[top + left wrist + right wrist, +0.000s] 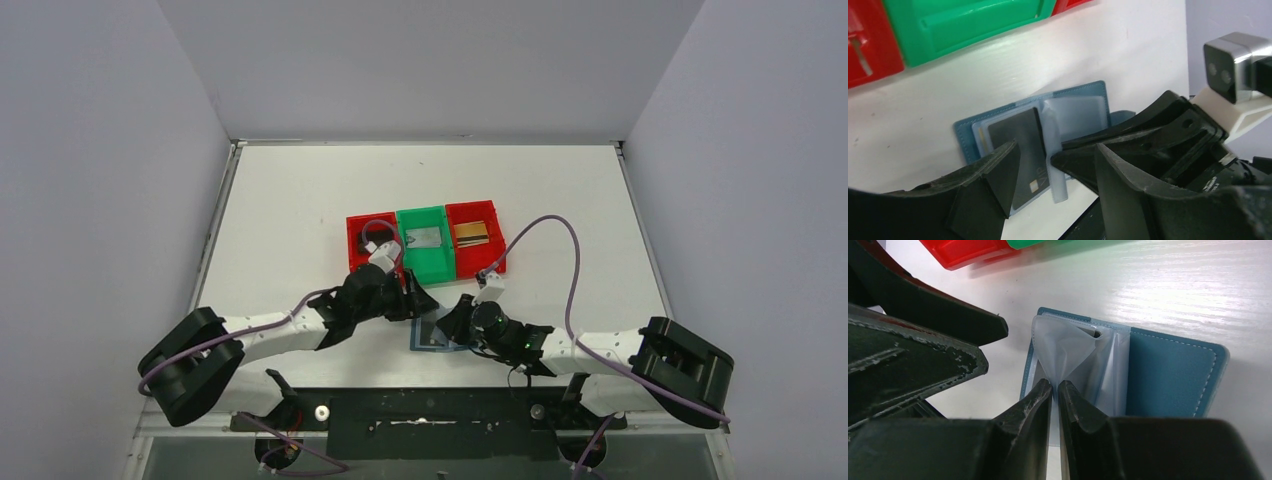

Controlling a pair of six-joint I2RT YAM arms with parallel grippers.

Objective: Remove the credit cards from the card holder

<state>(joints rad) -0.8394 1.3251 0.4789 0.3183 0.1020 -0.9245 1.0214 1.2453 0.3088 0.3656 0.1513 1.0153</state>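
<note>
Right pincer [1054, 390] nipping clear sleeve [1068, 347] of card holder [1173, 375] | left pincer [1054, 151] open above black card [1020, 142]

— Where did we look from overhead?
— From high behind the six o'clock edge, facing twelve, far enough back that we saw the whole table [300, 200].
— And at the wrists?
— Very close and low. Our left view faced about two o'clock, our right about ten. All three shared the card holder [1073, 117] and the bins [422, 212].
</note>
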